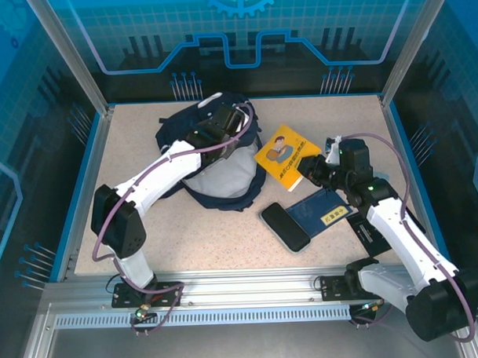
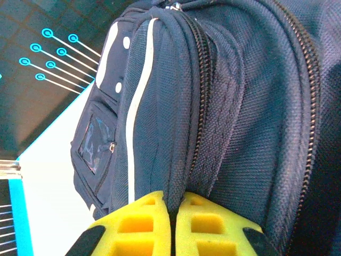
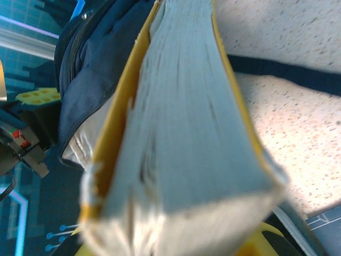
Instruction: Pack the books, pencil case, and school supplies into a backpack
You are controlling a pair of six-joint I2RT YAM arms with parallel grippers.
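Nothing packed yet, I judge. Left pincer [image 2: 173, 218] pinches a seam of the big navy fabric backpack [image 2: 229, 106]; right pincer [image 1: 313, 170] grips the thin yellow book [image 1: 284, 152] (dark blue book [image 1: 323, 213] and black oblong case [image 1: 285, 226] lie on the table [image 1: 147, 253]).

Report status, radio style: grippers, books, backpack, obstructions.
Left gripper shut on backpack flap. Right gripper shut on yellow book. Blue book and black case on table, apart from backpack.
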